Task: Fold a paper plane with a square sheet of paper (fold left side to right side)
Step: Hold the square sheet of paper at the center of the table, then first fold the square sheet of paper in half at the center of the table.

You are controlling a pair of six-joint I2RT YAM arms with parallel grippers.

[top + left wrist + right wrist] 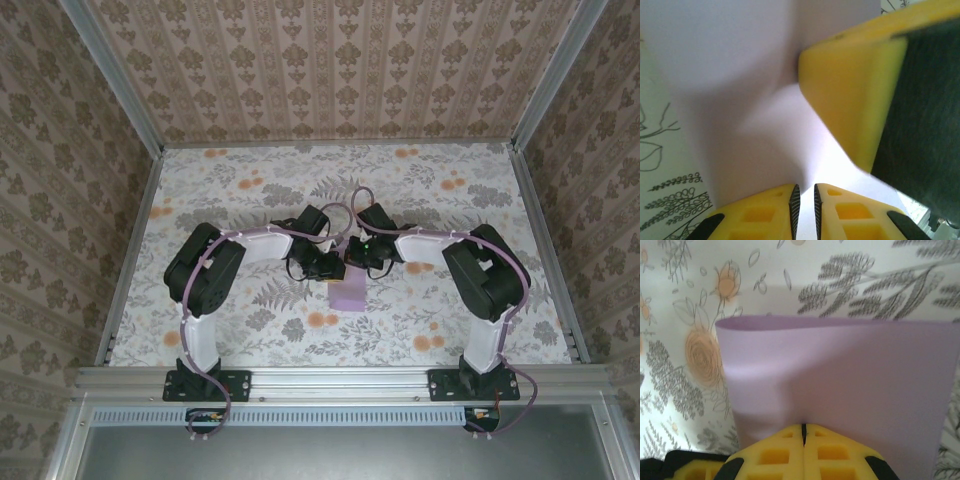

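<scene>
Paper (840,380) pinched by right gripper (802,427), mostly hidden beneath grippers from above. Left gripper (804,192) barely parted; grip cannot be told.

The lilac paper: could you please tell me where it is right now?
In the top view the lilac paper lies mid-table on the floral tabletop, between the left arm and right arm; the right pincer is shut on its edge.

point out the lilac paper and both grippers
lilac paper (840,375), right wrist view, middle of the sheet
left gripper (804,192), left wrist view, gap between its fingertips
right gripper (803,426), right wrist view, seam between its fingertips
</scene>
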